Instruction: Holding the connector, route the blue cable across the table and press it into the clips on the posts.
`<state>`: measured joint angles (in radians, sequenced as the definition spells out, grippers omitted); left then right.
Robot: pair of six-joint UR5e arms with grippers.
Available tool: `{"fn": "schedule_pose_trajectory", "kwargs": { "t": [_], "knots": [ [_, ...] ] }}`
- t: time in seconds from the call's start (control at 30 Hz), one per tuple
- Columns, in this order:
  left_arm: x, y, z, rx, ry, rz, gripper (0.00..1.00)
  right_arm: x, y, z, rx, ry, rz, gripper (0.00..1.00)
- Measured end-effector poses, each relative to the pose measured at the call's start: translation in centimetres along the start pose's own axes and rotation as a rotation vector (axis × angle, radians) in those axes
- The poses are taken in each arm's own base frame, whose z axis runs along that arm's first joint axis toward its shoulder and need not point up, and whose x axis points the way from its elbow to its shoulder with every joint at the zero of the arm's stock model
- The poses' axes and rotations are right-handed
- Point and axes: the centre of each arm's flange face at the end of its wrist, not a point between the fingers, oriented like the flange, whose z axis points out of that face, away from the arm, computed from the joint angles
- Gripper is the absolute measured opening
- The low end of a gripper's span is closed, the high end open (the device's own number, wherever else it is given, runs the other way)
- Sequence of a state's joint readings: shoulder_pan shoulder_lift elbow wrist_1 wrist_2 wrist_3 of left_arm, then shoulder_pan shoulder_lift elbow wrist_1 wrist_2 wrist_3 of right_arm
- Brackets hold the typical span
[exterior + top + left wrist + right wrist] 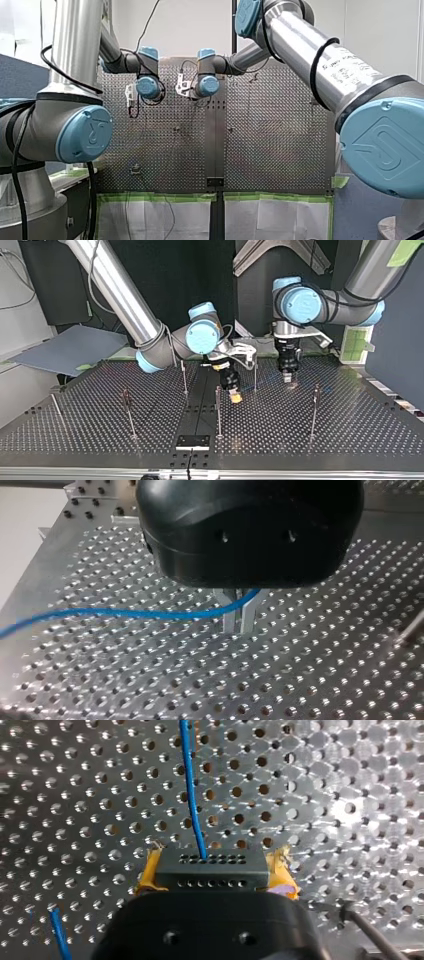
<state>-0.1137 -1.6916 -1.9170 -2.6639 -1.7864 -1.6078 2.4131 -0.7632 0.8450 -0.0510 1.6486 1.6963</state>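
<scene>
Closest to the lens in the right wrist view is the black housing of our right gripper (215,870), its yellow pads (149,872) clamped on the two ends of the connector (210,860), a matte black block with rows of small pin holes across its face. From the middle of that face the blue cable (192,795) leaves straight ahead of the gripper, thin, smooth and gently bowed, running over the shiny perforated table (325,795). Further along, in the left wrist view, our left gripper (239,617) has its narrow metal fingers (229,622) drawn together on the same cable, which trails off to one side in a slack curve. Seen from across the table, the right gripper stands just beside a thin upright post (218,412), with another post (255,375) between it and the left gripper; the clips at their tops are too small to read. We judge the cable's long axis runs gripper to gripper, so the span must be lifted and swung sideways to a post, the right arm being nearer.
</scene>
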Motion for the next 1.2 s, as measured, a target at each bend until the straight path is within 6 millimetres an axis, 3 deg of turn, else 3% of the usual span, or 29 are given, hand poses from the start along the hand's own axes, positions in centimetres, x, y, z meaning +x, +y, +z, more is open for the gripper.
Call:
{"fn": "schedule_pose_trajectory", "kwargs": {
  "t": [0.33, 0.37, 0.47, 0.5, 0.53, 0.6, 0.67, 0.7, 0.73, 0.8, 1.2],
  "knots": [
    [1.5, 0.1, -1.0, 0.002, 0.018, 0.0, 0.0, -0.8, 0.2, -0.6, -0.009, -0.059, -0.012, 0.0],
    [1.5, 0.1, -1.0, 0.003, 0.018, -0.001, 0.07, -1.0, 0.2, -0.7, -0.009, -0.066, -0.016, 0.0],
    [1.6, 0.1, -1.0, 0.003, 0.016, -0.006, 0.13, -1.6, 0.4, -1.0, -0.013, -0.084, -0.023, 0.0],
    [1.6, 0.1, -1.0, 0.002, 0.015, -0.007, 0.28, -1.9, 0.4, -1.0, -0.014, -0.09, -0.024, 0.0],
    [1.6, 0.1, -1.0, 0.002, 0.013, -0.008, 0.28, -2.1, 0.5, -1.1, -0.015, -0.094, -0.025, 0.0],
    [1.5, 0.2, -0.9, 0.001, 0.008, -0.01, 0.39, -2.5, 0.5, -1.2, -0.015, -0.103, -0.027, 0.0],
    [1.5, 0.2, -0.8, -0.002, 0.005, -0.011, 0.39, -2.7, 0.5, -1.3, -0.015, -0.107, -0.028, 0.0],
    [1.4, 0.3, -0.8, -0.003, 0.005, -0.011, 0.29, -2.8, 0.5, -1.3, -0.015, -0.108, -0.028, 0.0],
    [1.5, 0.2, -0.8, -0.004, 0.004, -0.011, 0.29, -2.8, 0.5, -1.3, -0.016, -0.109, -0.028, 0.0],
    [1.5, 0.2, -0.8, -0.008, 0.004, -0.011, 0.0, -2.9, 0.6, -1.3, -0.016, -0.11, -0.028, 0.0],
    [1.6, 0.3, -1.1, -0.031, 0.017, -0.017, 0.0, -2.9, 0.5, -1.5, -0.015, -0.114, -0.027, 0.0]
  ]
}}
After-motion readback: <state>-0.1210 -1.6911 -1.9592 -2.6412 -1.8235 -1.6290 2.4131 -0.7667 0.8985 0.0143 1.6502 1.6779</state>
